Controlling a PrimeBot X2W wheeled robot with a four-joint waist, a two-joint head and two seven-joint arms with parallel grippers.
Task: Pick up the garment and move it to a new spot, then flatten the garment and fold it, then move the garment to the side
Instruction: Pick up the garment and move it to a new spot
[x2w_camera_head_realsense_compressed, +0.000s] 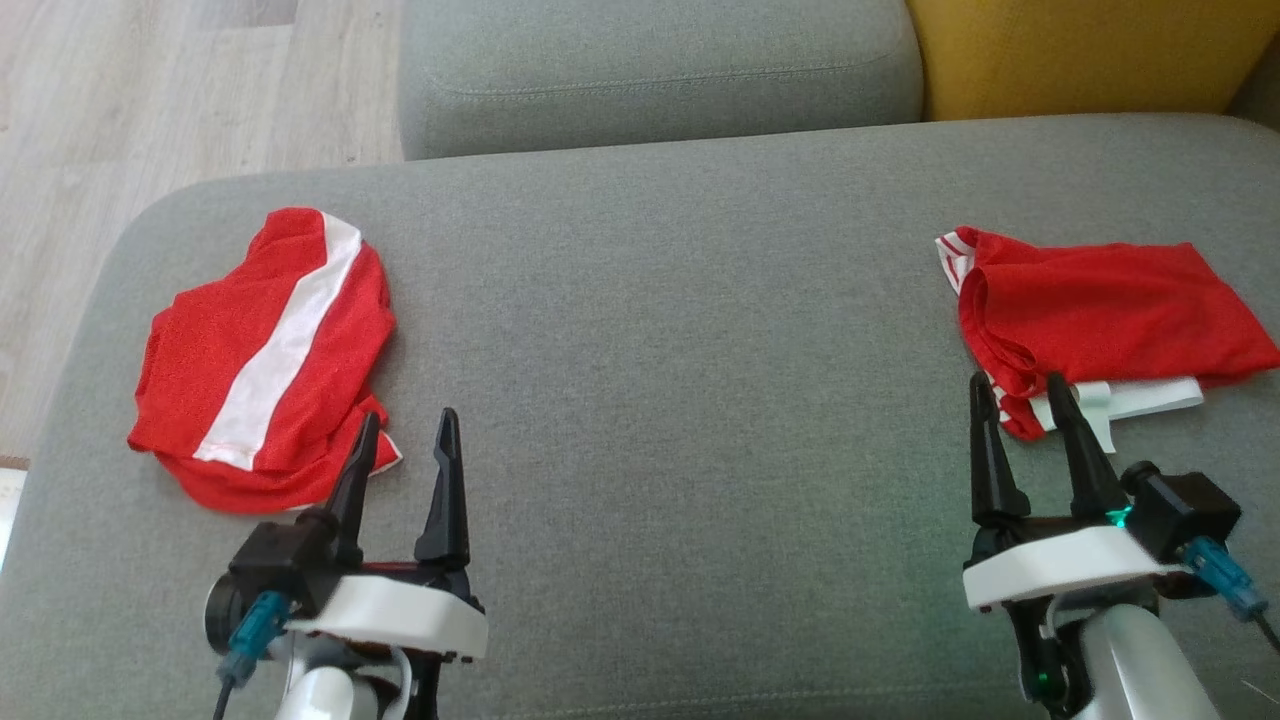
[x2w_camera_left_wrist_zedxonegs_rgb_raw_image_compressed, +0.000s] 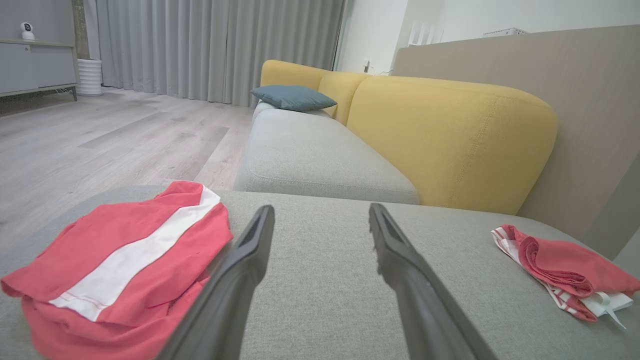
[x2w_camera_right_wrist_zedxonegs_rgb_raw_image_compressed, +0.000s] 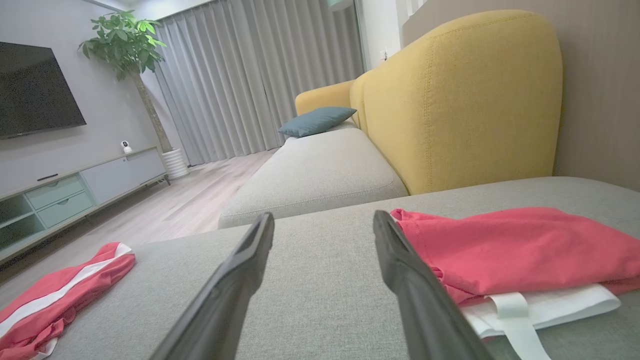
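A blue-grey fabric pillow (x2w_camera_left_wrist_zedxonegs_rgb_raw_image_compressed: 292, 96) is lying on the far grey upholstered sofa seat (x2w_camera_left_wrist_zedxonegs_rgb_raw_image_compressed: 310, 155) beside the mustard-yellow padded backrest (x2w_camera_left_wrist_zedxonegs_rgb_raw_image_compressed: 450, 140); grey pleated curtains (x2w_camera_left_wrist_zedxonegs_rgb_raw_image_compressed: 210, 45) are hanging beyond the pale wooden floor (x2w_camera_left_wrist_zedxonegs_rgb_raw_image_compressed: 100, 140).

R jaws wide apart, low over grey sofa seat (x2w_camera_right_wrist_zedxonegs_rgb_raw_image_compressed: 325, 280). Red garment (x2w_camera_right_wrist_zedxonegs_rgb_raw_image_compressed: 525, 250) just beside one finger. Striped red garment (x2w_camera_right_wrist_zedxonegs_rgb_raw_image_compressed: 55, 295) far off, other side.
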